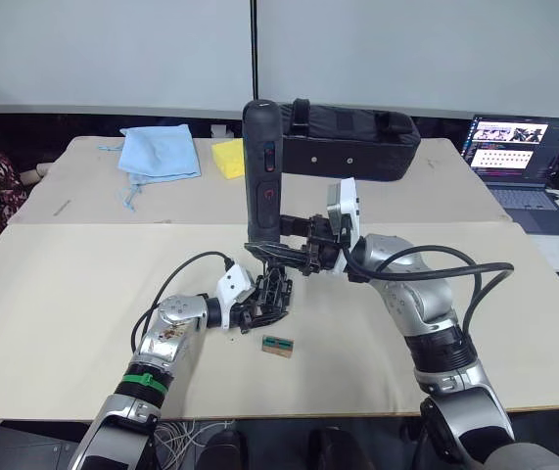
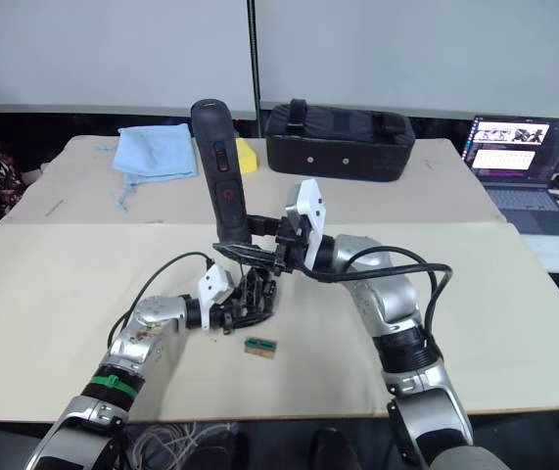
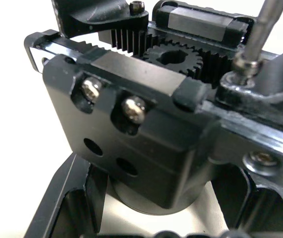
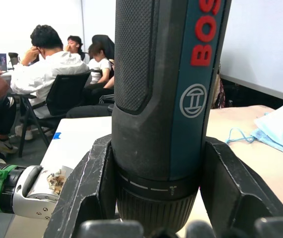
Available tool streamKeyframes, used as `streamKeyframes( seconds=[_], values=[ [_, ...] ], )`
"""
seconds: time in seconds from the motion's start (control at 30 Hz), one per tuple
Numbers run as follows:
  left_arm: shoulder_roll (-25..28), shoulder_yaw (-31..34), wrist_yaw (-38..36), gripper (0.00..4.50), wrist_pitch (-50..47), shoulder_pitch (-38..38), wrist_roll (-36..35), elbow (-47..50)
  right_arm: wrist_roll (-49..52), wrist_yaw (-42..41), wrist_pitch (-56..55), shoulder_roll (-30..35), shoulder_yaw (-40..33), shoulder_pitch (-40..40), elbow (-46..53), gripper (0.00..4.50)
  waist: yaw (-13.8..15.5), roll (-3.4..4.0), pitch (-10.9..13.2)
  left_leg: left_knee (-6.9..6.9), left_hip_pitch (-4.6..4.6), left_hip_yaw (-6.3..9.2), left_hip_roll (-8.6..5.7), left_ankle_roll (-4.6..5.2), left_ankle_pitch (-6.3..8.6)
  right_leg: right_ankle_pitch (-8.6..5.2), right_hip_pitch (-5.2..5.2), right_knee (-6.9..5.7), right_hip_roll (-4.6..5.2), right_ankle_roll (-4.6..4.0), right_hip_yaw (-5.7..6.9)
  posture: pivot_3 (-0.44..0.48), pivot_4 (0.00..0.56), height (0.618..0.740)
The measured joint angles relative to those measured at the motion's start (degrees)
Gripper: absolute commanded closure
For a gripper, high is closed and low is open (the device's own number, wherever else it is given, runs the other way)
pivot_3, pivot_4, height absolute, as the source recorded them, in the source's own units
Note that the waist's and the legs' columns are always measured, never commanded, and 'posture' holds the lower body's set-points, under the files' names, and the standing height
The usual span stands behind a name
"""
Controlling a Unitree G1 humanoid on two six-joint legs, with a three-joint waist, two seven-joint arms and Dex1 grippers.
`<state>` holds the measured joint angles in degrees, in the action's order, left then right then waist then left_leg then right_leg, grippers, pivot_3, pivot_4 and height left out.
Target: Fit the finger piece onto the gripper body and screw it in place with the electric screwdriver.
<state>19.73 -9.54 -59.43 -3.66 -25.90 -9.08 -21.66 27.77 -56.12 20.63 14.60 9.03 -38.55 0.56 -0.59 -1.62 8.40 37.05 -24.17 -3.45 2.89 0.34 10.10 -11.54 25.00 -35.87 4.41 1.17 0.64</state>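
The electric screwdriver (image 1: 262,176) stands upright over the middle of the table, black with a red button. My right gripper (image 1: 281,255) is shut on its lower end, and both fingers (image 4: 89,191) press against its barrel (image 4: 161,99). Just below it, my left gripper (image 1: 257,305) is shut on the gripper body (image 1: 275,292), a black block with gear teeth and screws (image 3: 146,144). The metal bit (image 3: 262,29) comes down onto a screw head (image 3: 245,64) at the body's edge. I cannot tell the finger piece apart from the body's other black parts.
A small green-and-brown part (image 1: 277,345) lies on the table just in front of the body. At the back are a black bag (image 1: 352,145), a yellow sponge (image 1: 227,157) and a blue cloth (image 1: 162,152). A laptop (image 1: 516,162) stands far right. Seated people (image 4: 57,64) appear beyond.
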Motion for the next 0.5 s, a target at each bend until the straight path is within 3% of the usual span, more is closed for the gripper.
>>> streamKeyframes(
  seconds=[0.5],
  values=[
    [0.0,-0.12,0.01,2.11,0.16,0.0,0.0,-0.59,-0.21,1.16,-0.35,-0.05,1.25,0.13,0.06,2.57,-0.03,0.01,-0.39,-0.09,0.05,0.0,0.01,-0.01,0.01,-0.07,0.0,0.02,0.02,-0.04,0.0,0.0,0.15,0.74]
  ],
)
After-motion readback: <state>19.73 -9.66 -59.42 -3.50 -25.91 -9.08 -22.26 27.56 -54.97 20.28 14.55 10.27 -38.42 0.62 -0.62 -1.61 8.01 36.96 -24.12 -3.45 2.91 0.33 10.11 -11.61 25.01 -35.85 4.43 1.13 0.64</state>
